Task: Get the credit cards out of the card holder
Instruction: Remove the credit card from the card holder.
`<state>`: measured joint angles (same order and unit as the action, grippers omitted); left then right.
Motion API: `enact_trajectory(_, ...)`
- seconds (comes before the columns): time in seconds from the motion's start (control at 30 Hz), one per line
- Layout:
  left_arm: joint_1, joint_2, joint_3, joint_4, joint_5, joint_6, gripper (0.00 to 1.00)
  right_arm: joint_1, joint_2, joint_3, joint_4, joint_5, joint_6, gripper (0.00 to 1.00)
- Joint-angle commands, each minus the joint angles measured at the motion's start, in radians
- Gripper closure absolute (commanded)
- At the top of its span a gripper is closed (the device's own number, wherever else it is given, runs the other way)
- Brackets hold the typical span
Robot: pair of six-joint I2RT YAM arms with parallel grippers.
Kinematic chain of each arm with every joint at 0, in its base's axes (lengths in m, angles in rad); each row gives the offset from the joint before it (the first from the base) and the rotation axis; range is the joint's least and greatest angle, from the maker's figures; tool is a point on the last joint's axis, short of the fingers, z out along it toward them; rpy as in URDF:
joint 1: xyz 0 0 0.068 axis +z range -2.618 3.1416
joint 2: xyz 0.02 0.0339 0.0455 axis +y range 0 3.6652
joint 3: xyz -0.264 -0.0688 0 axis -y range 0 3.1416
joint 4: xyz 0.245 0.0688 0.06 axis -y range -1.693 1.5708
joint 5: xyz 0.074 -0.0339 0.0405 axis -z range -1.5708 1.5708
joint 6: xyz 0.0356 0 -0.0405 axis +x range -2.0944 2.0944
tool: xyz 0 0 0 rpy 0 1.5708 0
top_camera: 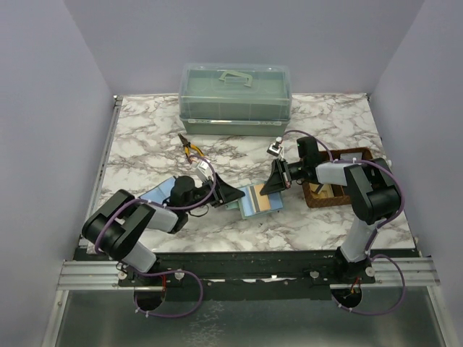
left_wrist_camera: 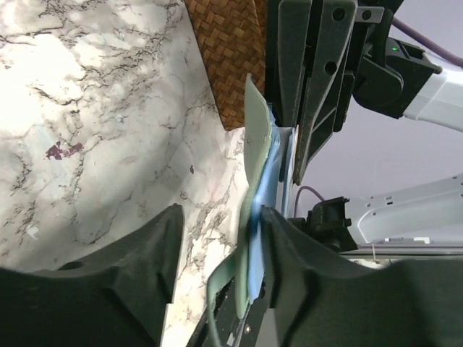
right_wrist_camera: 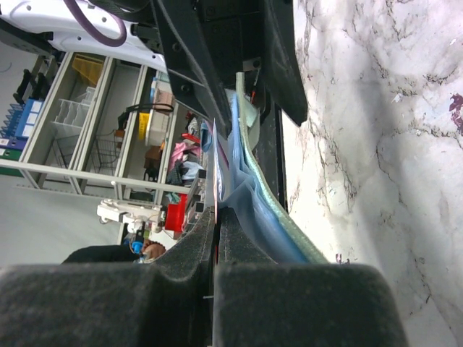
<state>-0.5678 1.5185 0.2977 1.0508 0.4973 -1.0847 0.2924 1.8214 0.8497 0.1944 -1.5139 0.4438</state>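
Note:
The card holder (top_camera: 252,202) is held open above the marble table (top_camera: 145,137) between my two grippers, grey-green outside and blue inside. A tan credit card (top_camera: 269,203) shows on its right half. My left gripper (top_camera: 237,199) is at the holder's left edge. In the left wrist view its jaws (left_wrist_camera: 221,217) stand apart, and the holder's flap (left_wrist_camera: 257,217) rests against the right finger only. My right gripper (top_camera: 270,189) is at the holder's right edge. In the right wrist view it (right_wrist_camera: 217,215) is shut on the thin edge of a card (right_wrist_camera: 215,163) sticking out of the holder's blue pockets (right_wrist_camera: 253,202).
A brown woven basket (top_camera: 340,189) stands right of the holder, under my right arm. A green lidded box (top_camera: 235,97) stands at the back. Pliers (top_camera: 192,150) lie in front of it. A blue panel (top_camera: 163,189) lies under my left arm.

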Motion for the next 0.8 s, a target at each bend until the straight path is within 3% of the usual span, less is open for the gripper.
enact_trajectory(0.0,-0.021,0.042,0.037,0.04,0.016,-0.008,0.54,-0.006,-0.004,0.009,0.011,-0.049,-0.009,1.0)
enact_trajectory(0.1,-0.026,0.083,0.043,0.115,0.046,-0.041,0.7,-0.005,-0.003,0.009,0.01,-0.049,-0.01,1.0)
enact_trajectory(0.2,-0.026,0.137,0.039,0.239,0.074,-0.092,0.96,-0.006,-0.004,0.009,0.008,-0.044,-0.013,1.0)
enact_trajectory(0.23,-0.024,0.151,0.034,0.283,0.08,-0.108,1.0,-0.006,-0.004,0.011,0.005,-0.041,-0.018,1.0)
enact_trajectory(0.43,0.036,0.237,-0.063,0.593,0.11,-0.237,1.0,-0.012,-0.004,0.038,-0.104,-0.008,-0.103,1.0)
enact_trajectory(0.77,0.145,0.131,-0.115,0.599,0.212,-0.262,1.0,-0.037,0.007,0.047,-0.144,0.013,-0.134,1.0)
